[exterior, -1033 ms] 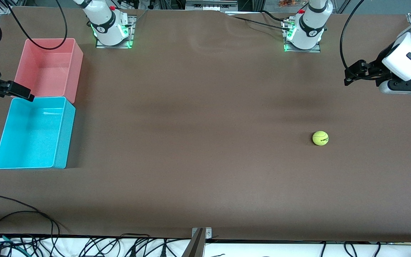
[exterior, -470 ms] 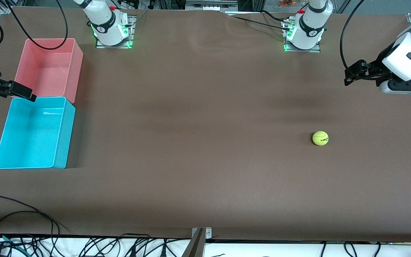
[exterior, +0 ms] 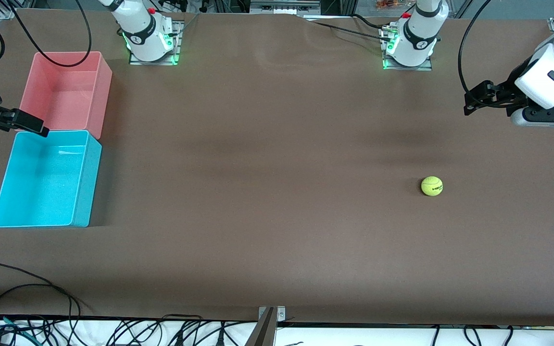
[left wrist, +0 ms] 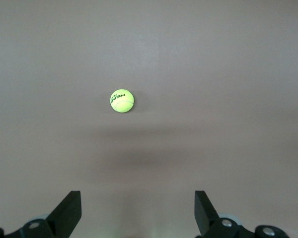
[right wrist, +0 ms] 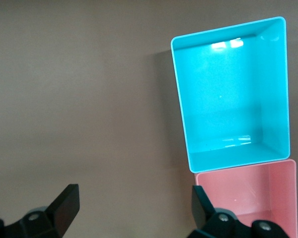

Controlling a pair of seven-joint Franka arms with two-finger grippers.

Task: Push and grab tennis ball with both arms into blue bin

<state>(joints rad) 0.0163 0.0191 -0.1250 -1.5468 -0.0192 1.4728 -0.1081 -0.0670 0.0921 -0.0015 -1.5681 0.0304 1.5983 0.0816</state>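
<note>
The desk [exterior: 277, 192] is brown, with the arm bases along one long edge. The blue bin [exterior: 46, 179] sits at the right arm's end of the desk, touching a pink bin [exterior: 68, 91] that lies farther from the front camera. The left end effector [exterior: 472, 101] hangs wide open and empty near the desk edge at the left arm's end. The right end effector [exterior: 22, 124] hangs wide open and empty beside the two bins. The tennis ball [exterior: 432, 186] rests on bare desk toward the left arm's end, well apart from the left end effector and far from the blue bin.
</note>
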